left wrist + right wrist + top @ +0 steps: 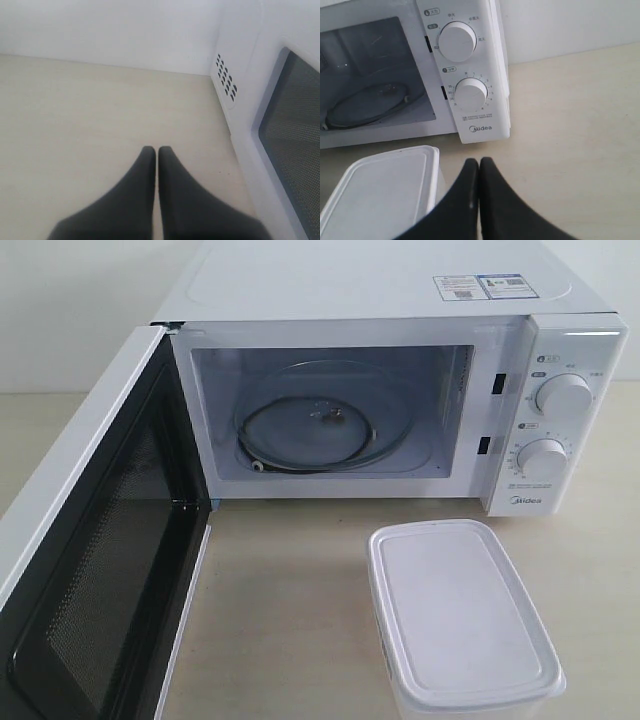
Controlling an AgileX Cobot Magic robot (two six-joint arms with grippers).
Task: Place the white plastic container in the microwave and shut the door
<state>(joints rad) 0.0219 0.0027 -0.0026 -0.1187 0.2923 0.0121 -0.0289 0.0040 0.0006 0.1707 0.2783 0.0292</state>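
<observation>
Exterior view: the microwave (330, 280) is standing at the back of the pale worktop (290, 600), with its cavity facing the camera. The door (90, 570) is hanging wide open on its left-side hinge, showing its black mesh inner face and reaching out toward the camera. The glass turntable (318, 430) is lying on the cavity floor. Two round white dials (563, 395) are sitting one above the other on the panel at the right, with the Midea logo below them. Stickers (482, 286) are showing on the top.

The white plastic container (455, 615) is standing on the worktop in front of the microwave, outside the cavity. It is sitting below the dial panel, lid on, apart from the microwave's front.

Left wrist view: the left gripper (156, 150) is hovering over the worktop. Its two dark fingers (135, 195) are pressing together at the tips and pinching nothing. The door's outer face, with its dark window, is running alongside it, apart from it. A patch of vent slots (226, 75) is showing on the white panel beyond.

Right wrist view: the right gripper (479, 161) is also pressed together, with nothing between its fingers. It is hovering well short of the container, pointing toward the dial panel. Neither finger is touching the container.
</observation>
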